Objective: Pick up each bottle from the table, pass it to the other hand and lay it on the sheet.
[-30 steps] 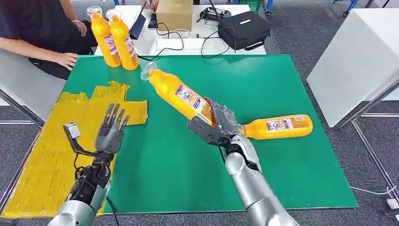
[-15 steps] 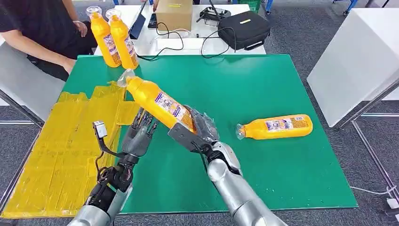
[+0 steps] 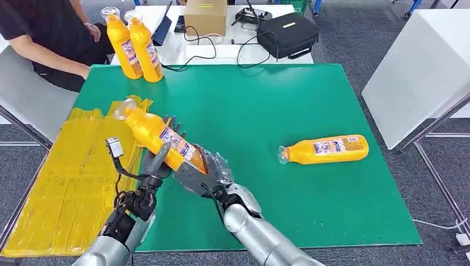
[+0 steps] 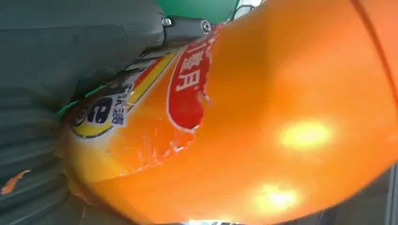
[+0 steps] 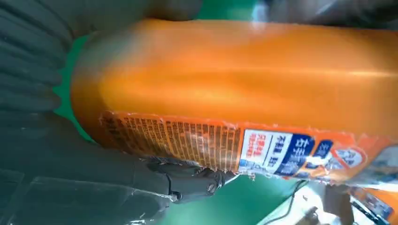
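Holding the orange bottle (image 3: 161, 137) tilted above the green table's (image 3: 277, 105) left edge beside the yellow sheet (image 3: 61, 183), my right hand (image 3: 208, 172) grips its base while my left hand (image 3: 158, 158) is still open around its middle.

We see the held bottle (image 3: 161, 138) as glossy orange plastic, its smooth wall throwing bright highlights in the left wrist view, with a printed paper or film label (image 4: 187, 89) that looks scuffed and torn at its edge. Its cap (image 3: 123, 108) is clear plastic. The table (image 3: 266, 105) wears a matt green covering, smooth and even. The sheet (image 3: 66, 183) is yellow, thin and crinkled, with a slight plastic sheen. We note the arms (image 3: 266, 238) are brushed silver metal, while the right hand (image 3: 208, 169) and left hand (image 3: 158, 160) look like dull grey and dark plastic, ribbed in places.
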